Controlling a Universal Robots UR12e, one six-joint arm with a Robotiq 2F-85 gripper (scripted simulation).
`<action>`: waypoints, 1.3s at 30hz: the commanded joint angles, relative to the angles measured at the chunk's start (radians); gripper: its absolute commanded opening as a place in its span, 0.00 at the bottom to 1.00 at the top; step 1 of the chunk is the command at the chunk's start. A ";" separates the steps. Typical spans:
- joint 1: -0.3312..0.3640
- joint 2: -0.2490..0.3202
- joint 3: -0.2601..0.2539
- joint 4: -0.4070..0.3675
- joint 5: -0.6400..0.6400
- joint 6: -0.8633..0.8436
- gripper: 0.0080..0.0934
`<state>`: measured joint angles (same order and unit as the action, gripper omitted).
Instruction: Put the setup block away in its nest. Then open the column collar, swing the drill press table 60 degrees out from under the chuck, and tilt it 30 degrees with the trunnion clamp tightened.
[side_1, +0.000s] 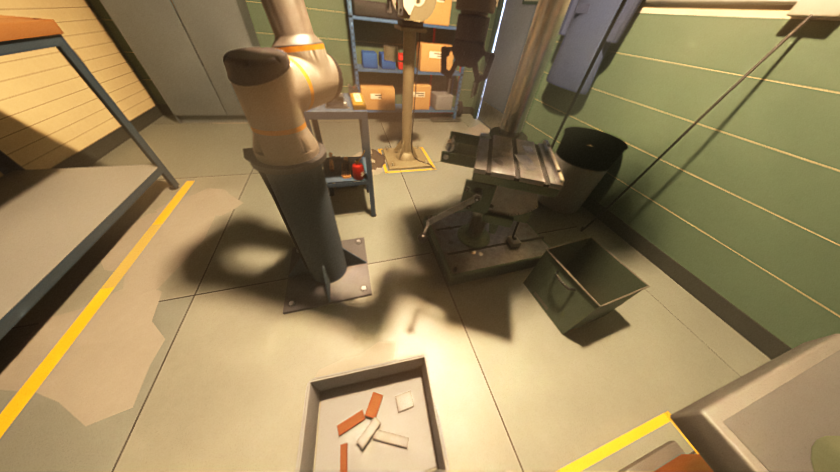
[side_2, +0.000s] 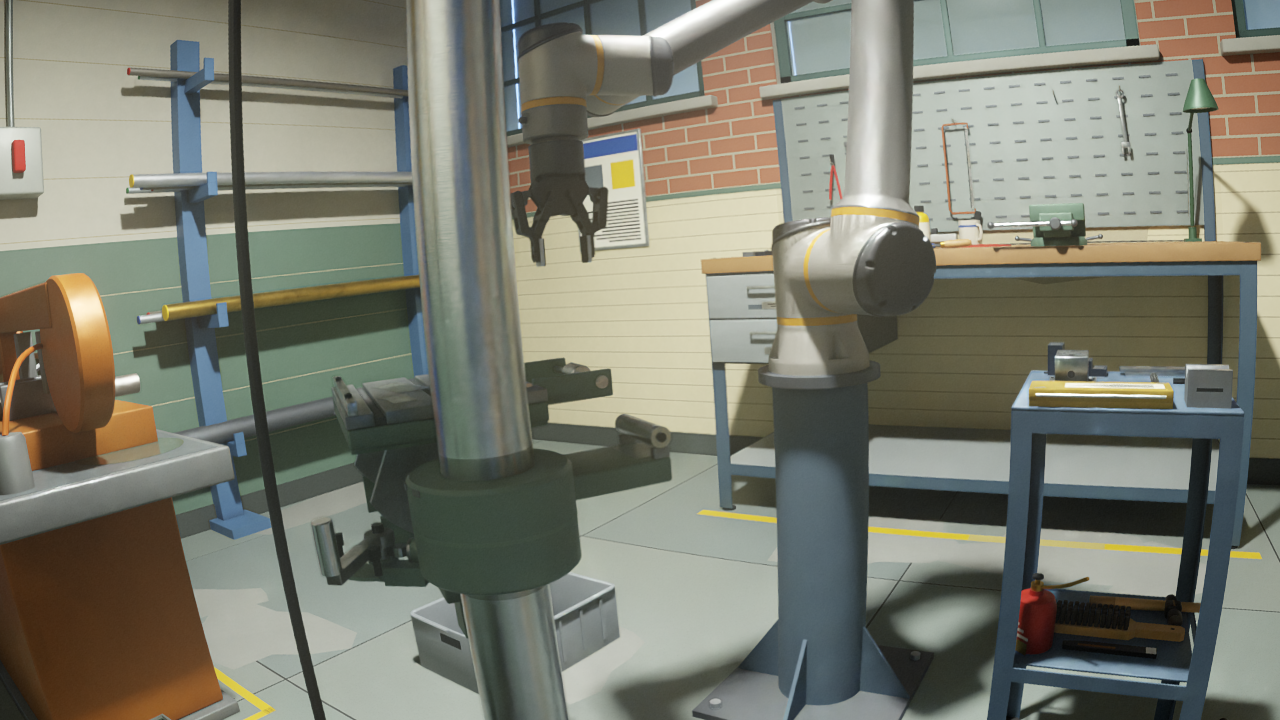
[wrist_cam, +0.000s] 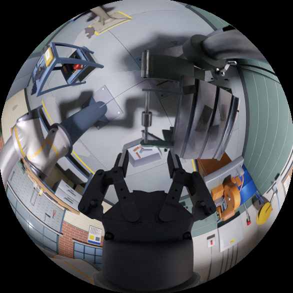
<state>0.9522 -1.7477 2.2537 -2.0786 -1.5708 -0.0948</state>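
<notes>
The setup block is not one I can pick out for certain. The slotted drill press table (side_1: 516, 161) (side_2: 403, 403) (wrist_cam: 205, 123) sits low on its stand beside the steel column (side_2: 470, 269). The dark collar (side_2: 492, 519) rings that column. A lever handle (side_1: 449, 212) sticks out below the table. My gripper (side_2: 561, 235) (wrist_cam: 149, 164) hangs high above the table, pointing down. It is open and empty.
The column stands close to my gripper's left in the second side camera. A dark grey-green bin (side_1: 581, 285) stands upright by the press base. A floor tray (side_1: 373, 420) holds several small plates. A blue cart (side_2: 1123, 501) and my arm's pedestal (side_1: 311, 229) stand nearby.
</notes>
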 joint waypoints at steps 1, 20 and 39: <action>0.000 0.006 0.007 -0.011 0.000 0.000 0.70; 0.000 0.178 0.131 -0.310 0.000 0.000 0.70; 0.000 0.190 0.137 -0.327 0.000 0.000 0.70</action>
<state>0.9526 -1.5576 2.3916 -2.4055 -1.5708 -0.0947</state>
